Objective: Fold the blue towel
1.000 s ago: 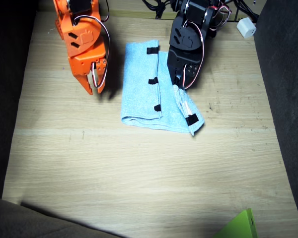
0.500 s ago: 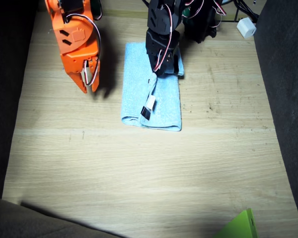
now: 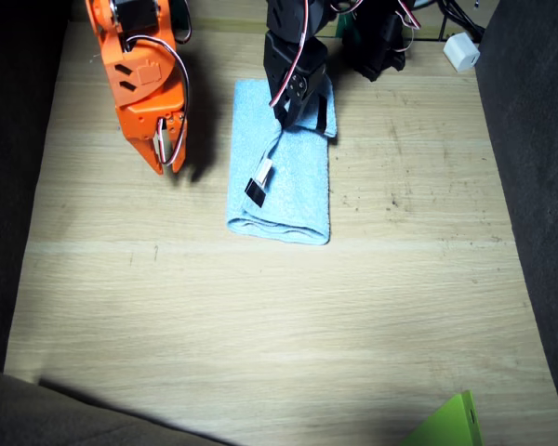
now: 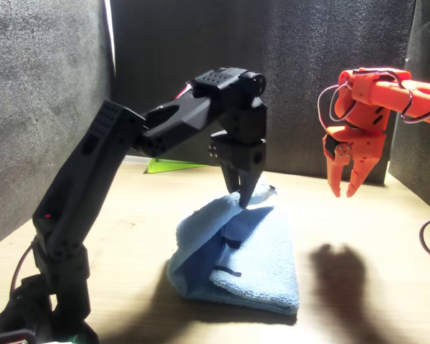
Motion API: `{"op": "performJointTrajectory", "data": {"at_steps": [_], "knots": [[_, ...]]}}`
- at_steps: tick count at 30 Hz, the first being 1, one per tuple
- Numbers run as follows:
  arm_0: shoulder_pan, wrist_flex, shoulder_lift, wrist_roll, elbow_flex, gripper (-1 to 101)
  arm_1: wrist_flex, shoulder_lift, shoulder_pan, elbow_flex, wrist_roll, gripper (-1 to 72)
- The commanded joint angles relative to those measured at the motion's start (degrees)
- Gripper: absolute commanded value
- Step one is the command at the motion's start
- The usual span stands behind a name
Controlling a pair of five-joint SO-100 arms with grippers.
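The blue towel (image 3: 288,177) lies on the wooden table (image 3: 260,325), up near the far end between the two arms, already doubled over into a long narrow strip. Its folded bottom edge points toward the open stretch of table.

The black left arm (image 4: 115,158) reaches in over the towel, and its gripper (image 3: 293,113) has pinched a flap of cloth. In the front view the jaws are closed down narrow on the raised edge of the towel (image 4: 236,244), lifting it into a peak above the rest of the fabric. The layer under the lifted flap sits flat on the table, and two small black tabs (image 4: 229,258) show along it.

From above, the lifted corner hangs down over the middle of the strip, with a white tag (image 3: 263,170) and a black tab (image 3: 255,192) dangling at its tip.

The orange right arm (image 3: 139,65) hangs just beside the towel, clear of it. Its gripper (image 4: 346,183) points down at the table with the jaws a little apart and nothing between them, throwing a shadow on the wood below.

A white block (image 3: 462,51) sits at the far corner of the table, probably a plug or adapter, though it is too small to be sure. A bright green corner (image 3: 451,423) pokes in at the near edge.
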Motion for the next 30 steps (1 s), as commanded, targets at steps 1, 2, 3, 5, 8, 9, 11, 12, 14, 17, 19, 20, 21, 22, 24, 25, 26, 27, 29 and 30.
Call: {"op": "performJointTrajectory", "data": {"at_steps": [1, 2, 3, 5, 8, 9, 11, 12, 14, 17, 19, 20, 21, 22, 24, 25, 26, 27, 29, 30], "knots": [[-1.0, 0.8, 2.5, 3.2, -2.6, -1, -0.6, 4.8, -0.2, 1.2, 0.6, 11.9], [-1.3, 0.9, 2.0, 4.1, -3.3, -1, -0.7, 4.9, -0.3, 1.6, 0.6, 11.9], [-1.7, 0.9, 1.2, 4.9, -4.2, -1, -0.8, 5.1, -0.3, 1.8, 0.6, 11.9], [-1.5, 0.9, -1.0, 7.4, -6.9, -1, -0.9, 5.2, -0.4, 2.3, 0.7, 11.9], [0.2, 1.0, -5.8, 8.3, -12.8, -1, -1.3, 5.8, -0.3, 3.3, 1.0, 11.9], [0.6, 1.0, -6.9, 8.7, -13.8, -1, -1.5, 6.2, -0.2, 3.9, 1.0, 11.9], [1.2, 1.0, -9.4, 9.1, -14.8, -1, -1.6, 7.0, 0.3, 4.9, 1.1, 11.9], [1.5, 1.0, -10.5, 9.2, -14.9, -1, -1.6, 7.5, 0.5, 5.3, 1.1, 11.9], [1.8, 1.0, -12.9, 9.2, -15.7, -1, -1.8, 8.3, 1.1, 5.7, 1.3, 11.9], [1.5, 1.0, -15.2, 9.1, -17.8, -1, -1.8, 9.1, 1.9, 5.7, 1.4, 12.0], [0.8, 1.0, -16.7, 9.4, -20.0, -1, -2.0, 9.1, 2.1, 5.7, 1.5, 12.0], [0.4, 1.0, -17.0, 9.7, -20.5, -1, -2.1, 9.1, 2.2, 5.7, 1.6, 12.0], [-0.2, 1.0, -17.1, 10.0, -20.7, -1, -2.1, 8.9, 2.3, 5.7, 1.7, 12.0], [-0.6, 1.0, -17.6, 10.1, -21.4, -1, -2.1, 8.7, 2.3, 5.7, 1.8, 12.0], [-1.6, 1.0, -18.8, 10.0, -22.4, -1, -2.2, 8.6, 2.3, 5.9, 1.8, 12.0], [-2.2, 0.9, -19.3, 9.8, -22.6, -1, -2.3, 8.6, 2.3, 6.1, 1.8, 12.0], [-2.8, 0.9, -20.4, 9.5, -23.5, -1, -2.3, 8.6, 2.2, 6.1, 1.8, 12.0], [-3.3, 0.9, -21.5, 9.3, -24.3, -1, -2.3, 8.6, 2.2, 6.2, 1.8, 12.0], [-4.4, 0.9, -23.2, 9.6, -24.7, 0, -2.1, 8.8, 2.1, 6.2, 1.8, 12.0], [-4.7, 0.9, -24.1, 9.5, -25.2, 1, -2.0, 8.9, 2.1, 6.2, 1.7, 12.0]]}}
